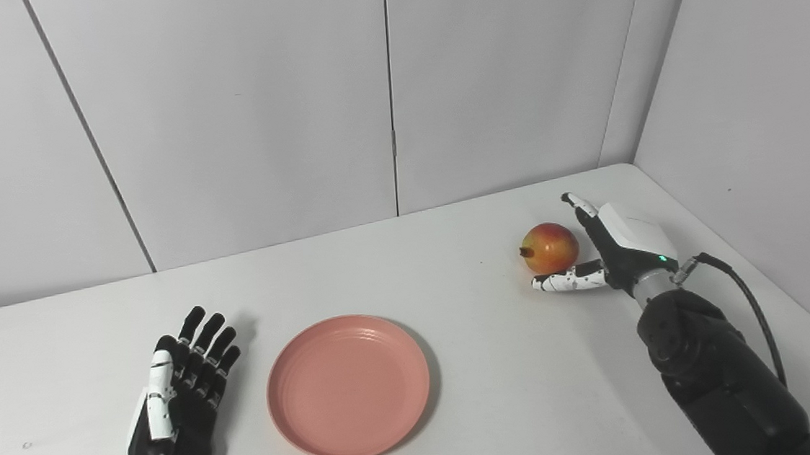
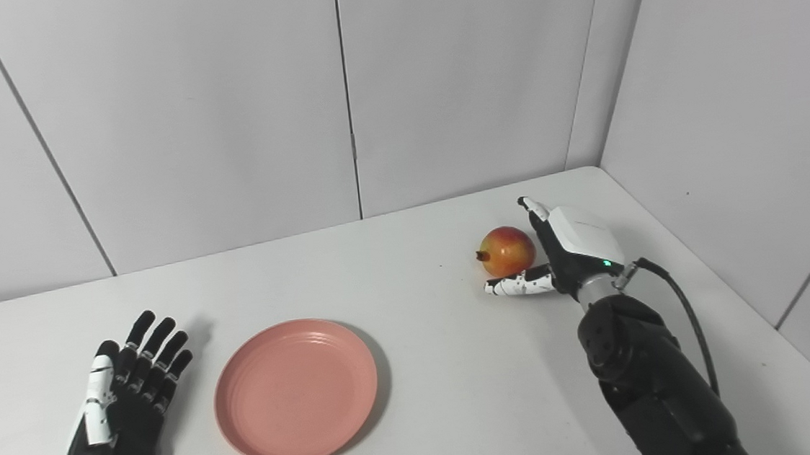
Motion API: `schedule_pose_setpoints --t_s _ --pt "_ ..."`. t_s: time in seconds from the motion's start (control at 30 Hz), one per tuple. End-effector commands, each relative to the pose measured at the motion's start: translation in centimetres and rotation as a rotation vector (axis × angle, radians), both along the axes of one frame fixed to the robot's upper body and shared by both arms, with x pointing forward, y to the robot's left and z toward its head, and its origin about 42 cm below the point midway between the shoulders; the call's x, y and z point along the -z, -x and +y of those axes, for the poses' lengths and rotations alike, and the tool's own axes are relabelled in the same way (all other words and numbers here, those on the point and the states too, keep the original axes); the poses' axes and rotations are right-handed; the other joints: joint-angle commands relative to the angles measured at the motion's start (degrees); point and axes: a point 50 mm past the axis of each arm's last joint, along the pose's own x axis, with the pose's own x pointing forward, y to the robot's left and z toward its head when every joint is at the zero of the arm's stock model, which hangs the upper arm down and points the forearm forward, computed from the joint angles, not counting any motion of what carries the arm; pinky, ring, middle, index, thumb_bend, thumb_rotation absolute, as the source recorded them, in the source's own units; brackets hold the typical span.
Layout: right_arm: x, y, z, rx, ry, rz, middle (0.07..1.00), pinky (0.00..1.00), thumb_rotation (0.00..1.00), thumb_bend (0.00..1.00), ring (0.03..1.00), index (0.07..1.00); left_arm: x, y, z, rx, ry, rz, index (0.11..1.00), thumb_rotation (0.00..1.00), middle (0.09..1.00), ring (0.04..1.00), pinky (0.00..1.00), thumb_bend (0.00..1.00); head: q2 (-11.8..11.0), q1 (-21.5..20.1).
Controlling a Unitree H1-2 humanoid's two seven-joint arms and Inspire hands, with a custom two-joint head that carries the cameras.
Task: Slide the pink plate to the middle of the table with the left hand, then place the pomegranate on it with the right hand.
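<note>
My left hand (image 1: 176, 401) lies open and empty on the white surface (image 1: 476, 395), fingers spread, the shallow pink plastic plate (image 1: 349, 387) just beside it toward the middle. Farther out, my right hand (image 1: 613, 251) cups open around the round red-yellow pomegranate (image 1: 550, 247), thumb beneath, not yet clamped. I judge it firm, smooth, likely to roll; grip across its widest part

The pink plate (image 1: 349, 387) is round, shallow and ridged inside, lying flat and holding nothing. The pomegranate (image 1: 550, 247), red-yellow with its dark crown pointing toward the plate, sits well apart, beyond the plate's far right.
</note>
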Motion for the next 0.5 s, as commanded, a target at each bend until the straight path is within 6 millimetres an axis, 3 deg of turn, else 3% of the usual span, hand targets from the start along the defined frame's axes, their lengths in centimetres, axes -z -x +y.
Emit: schedule_pose_setpoints --t_s 0.0,0.47 --pt "-2.7 -1.1 -0.4 -0.026 0.039 -0.094 0.935 0.81 0.48 1.00 0.906 0.941 0.7 0.2 0.5 -0.005 -0.023 0.046 0.936 1.00 0.946 0.945 0.97 0.34 0.1 0.1" --pt "-2.3 -3.1 -0.3 -0.038 0.040 -0.058 0.941 0.81 0.45 1.00 0.906 0.947 0.6 0.2 0.5 -0.013 -0.019 0.051 0.931 1.00 0.936 0.937 0.96 0.34 0.3 0.4"
